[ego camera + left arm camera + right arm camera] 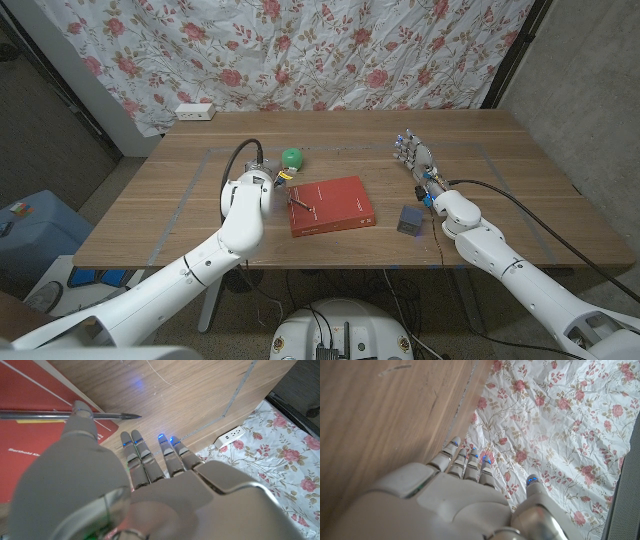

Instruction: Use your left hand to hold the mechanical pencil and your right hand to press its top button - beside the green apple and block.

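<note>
Left hand [268, 186]: stood over the table [200, 220] at the left edge of the red book [332, 205], just in front of the apple [292, 158]. In the left wrist view the hand [150, 490] had its fingers [137, 452] extended, close together and bare, their tips over wood. The thumb [80, 420] reached up to the pencil [65, 415] and overlapped its barrel; whether it pressed the barrel or merely crossed in front of it could not be told. No finger closed against the thumb, so the hand read as spread and empty.

Pencil: lay across the book's [30, 440] cover, tip projecting past the cover's edge over the table [175, 390]. In the head view the pencil [300, 201] showed as a short dark stroke on the book's left part, just beside the left hand.

Right hand [416, 160]: raised above the table's right half, fingers straight and pointing away from the robot, apart, holding nothing. In the right wrist view the hand [465, 495] had its fingers [470, 462] outstretched toward the floral cloth [560, 420] past the table's [385, 420] far edge.

Block [409, 219]: small, dark grey, on the table right of the book, near the right wrist, well apart from the apple.

Power strip [194, 112]: white, at the table's far left corner; also visible in the left wrist view [231, 437].
</note>
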